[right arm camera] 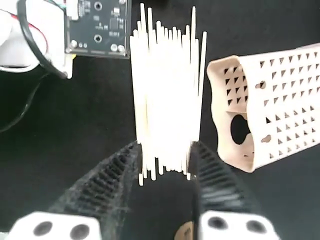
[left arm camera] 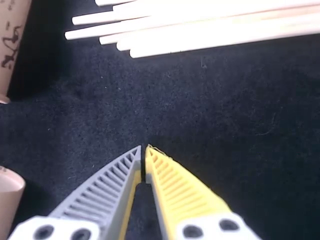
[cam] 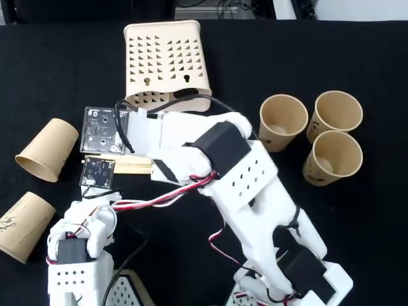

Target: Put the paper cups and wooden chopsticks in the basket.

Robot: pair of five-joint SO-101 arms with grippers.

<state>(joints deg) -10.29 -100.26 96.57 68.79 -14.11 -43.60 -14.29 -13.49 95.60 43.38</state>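
Observation:
A bundle of wooden chopsticks (right arm camera: pixel 167 95) lies flat on the black table beside the cream perforated basket (right arm camera: pixel 270 112), which lies on its side. My right gripper (right arm camera: pixel 164 149) is open, high above the bundle's near ends. My left gripper (left arm camera: pixel 144 150) is shut and empty, low over the cloth just short of the chopsticks (left arm camera: pixel 200 30). In the high view the chopsticks (cam: pixel 131 166) show under the right arm's wrist, in front of the basket (cam: pixel 167 60). Two paper cups (cam: pixel 48 150) (cam: pixel 22 226) lie on their sides at the left.
Three more paper cups stand upright at the right (cam: pixel 282 121), (cam: pixel 335 113), (cam: pixel 333 158). The right arm (cam: pixel 248 178) stretches across the table's middle. The left arm (cam: pixel 76 255) rises from the front left, its camera board (right arm camera: pixel 97 25) close to the chopsticks' far ends.

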